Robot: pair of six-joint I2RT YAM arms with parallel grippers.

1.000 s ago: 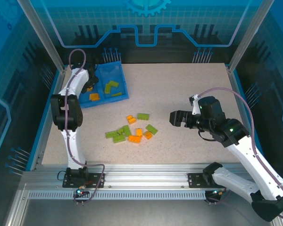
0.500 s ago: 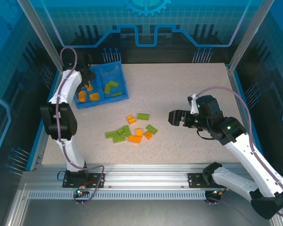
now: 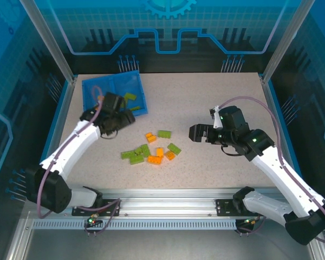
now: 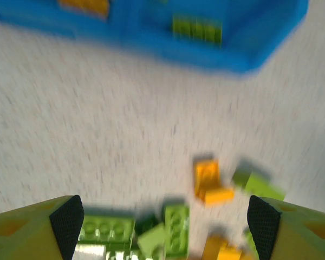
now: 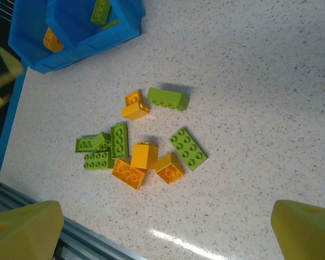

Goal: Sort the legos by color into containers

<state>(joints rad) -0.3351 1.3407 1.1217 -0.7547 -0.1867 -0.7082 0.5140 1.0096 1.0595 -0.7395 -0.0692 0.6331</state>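
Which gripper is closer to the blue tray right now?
Left. The left gripper is open at the blue tray's near edge; the right gripper, also open, is far off to the right, beyond the loose bricks.

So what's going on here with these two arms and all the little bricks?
Two robot arms are sorting orange and green legos into a blue tray's two compartments. The tray already has orange bricks in one compartment and green ones in the other, while a mixed pile lies loose on the table. The left pincer is open and empty near the tray's front edge. The right pincer hovers open and empty to the pile's right.
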